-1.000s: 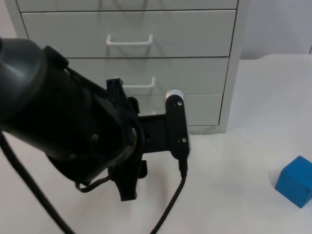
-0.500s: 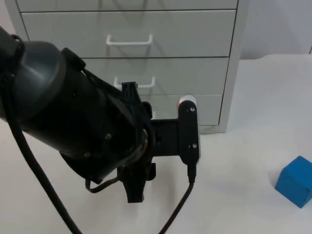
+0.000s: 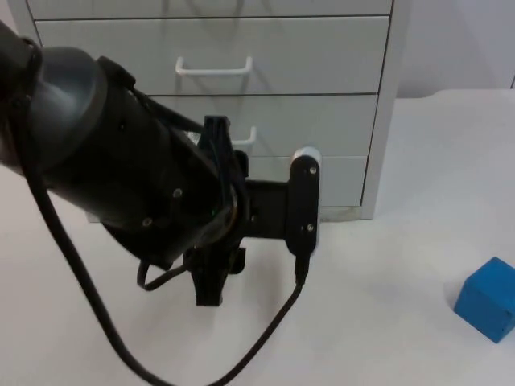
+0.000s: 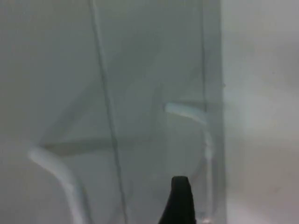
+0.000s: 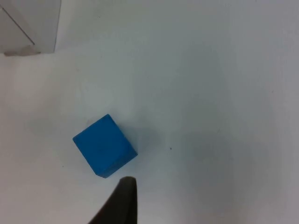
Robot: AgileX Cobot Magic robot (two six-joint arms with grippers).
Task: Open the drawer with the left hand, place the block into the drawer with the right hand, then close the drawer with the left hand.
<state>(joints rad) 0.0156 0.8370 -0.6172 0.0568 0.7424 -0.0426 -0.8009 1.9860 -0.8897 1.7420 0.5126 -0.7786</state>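
Left gripper (image 3: 211, 277) is right up at the cabinet's (image 3: 241, 64) lower drawer (image 3: 338, 181), whose white handle (image 4: 187, 113) is close; can't tell its fingers. Blue block (image 3: 487, 299) sits on the table (image 3: 386, 322), well off to the right, under the waiting right gripper (image 5: 122, 205).

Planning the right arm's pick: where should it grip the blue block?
Grip the blue block from above across two opposite flat side faces. It sits flat on the white table, free all round, turned askew, so the gripper likely has to rotate to match its faces.

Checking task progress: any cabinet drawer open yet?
Shut. The drawers in top view sit flush in the cabinet; the blue block lies on the table.
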